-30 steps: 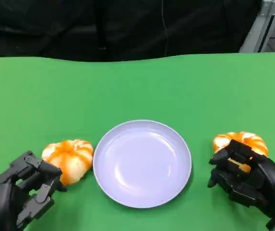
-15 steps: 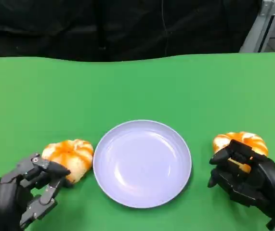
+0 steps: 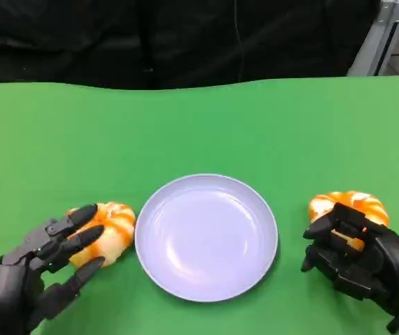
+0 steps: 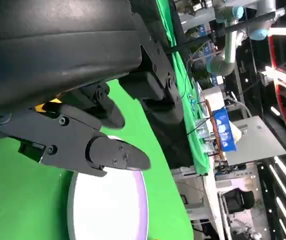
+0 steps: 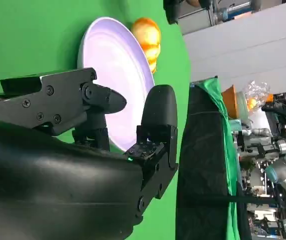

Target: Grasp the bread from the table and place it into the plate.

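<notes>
The soft, glossy orange pumpkin-shaped bread (image 3: 108,230) looks light and squashable (best cupped around its sides); the left hand (image 3: 42,279) fingers are spread, holding nothing.

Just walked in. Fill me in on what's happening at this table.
A humanoid robot is set to move bread onto the empty white plate in the middle of the green table. Its left hand reaches with spread fingers over the left bread roll, not visibly gripping it. Its right hand sits curled against the right bread roll. Both rolls lie on the table beside the plate.
</notes>
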